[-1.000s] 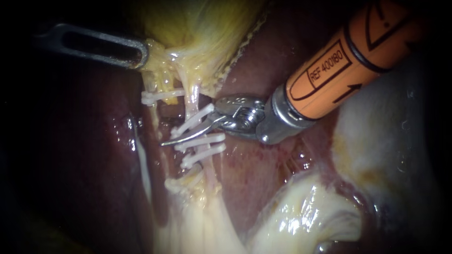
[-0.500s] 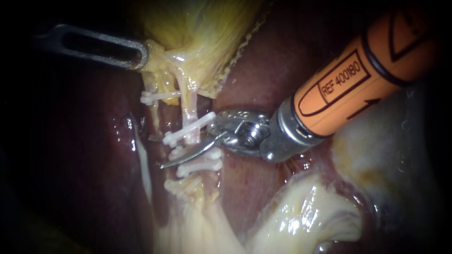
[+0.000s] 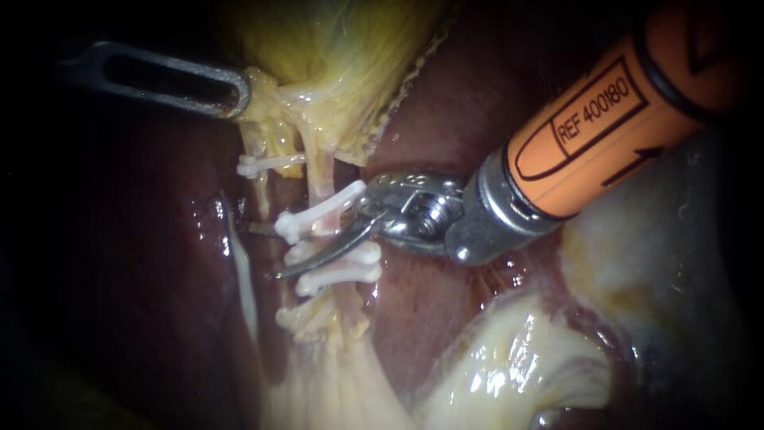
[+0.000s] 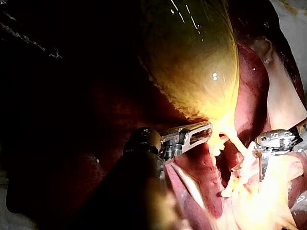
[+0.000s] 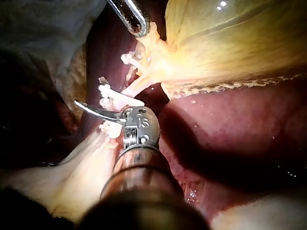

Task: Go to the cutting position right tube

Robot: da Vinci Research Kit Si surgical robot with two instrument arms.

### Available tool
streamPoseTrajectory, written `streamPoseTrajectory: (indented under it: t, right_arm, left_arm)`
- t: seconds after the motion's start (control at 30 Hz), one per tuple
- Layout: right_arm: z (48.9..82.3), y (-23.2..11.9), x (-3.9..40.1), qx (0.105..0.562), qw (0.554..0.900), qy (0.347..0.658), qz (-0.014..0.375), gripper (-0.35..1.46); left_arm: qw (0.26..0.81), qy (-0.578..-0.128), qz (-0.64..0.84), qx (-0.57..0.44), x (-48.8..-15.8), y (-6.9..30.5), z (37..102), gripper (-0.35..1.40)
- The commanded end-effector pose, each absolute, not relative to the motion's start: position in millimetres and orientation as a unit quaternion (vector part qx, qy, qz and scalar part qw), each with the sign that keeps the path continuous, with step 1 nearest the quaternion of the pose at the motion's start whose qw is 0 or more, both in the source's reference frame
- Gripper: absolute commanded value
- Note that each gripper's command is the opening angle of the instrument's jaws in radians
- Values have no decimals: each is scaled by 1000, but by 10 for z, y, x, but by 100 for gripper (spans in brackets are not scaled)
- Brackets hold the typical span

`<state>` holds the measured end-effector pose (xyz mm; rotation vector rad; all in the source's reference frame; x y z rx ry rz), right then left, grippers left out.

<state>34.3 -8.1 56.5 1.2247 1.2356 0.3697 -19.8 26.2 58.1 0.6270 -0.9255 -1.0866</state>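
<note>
The right tube (image 3: 321, 177), pale pink and crossed by white clips (image 3: 338, 272), hangs below the yellow gallbladder (image 3: 334, 72) over dark, wet liver (image 3: 159, 239). The right instrument (image 3: 317, 239) holds its jaws apart at it; the left instrument (image 3: 236, 91) clamps the gallbladder.

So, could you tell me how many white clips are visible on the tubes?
4. One clip on the left tube; on the right tube, one above the right instrument and two below. Others may be hidden.
</note>
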Motion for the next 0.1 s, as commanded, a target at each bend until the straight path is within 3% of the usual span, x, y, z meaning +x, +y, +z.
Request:
streamPoseTrajectory:
  t: [0.03,0.1]
  right_arm:
    - [567,-81,343,535,630,539,161,138]
    - [568,-81,342,535,630,539,161,137]
  left_arm:
    - [711,-417,-490,283,-198,262,581,-35]
    - [711,-417,-490,283,-198,262,581,-35]
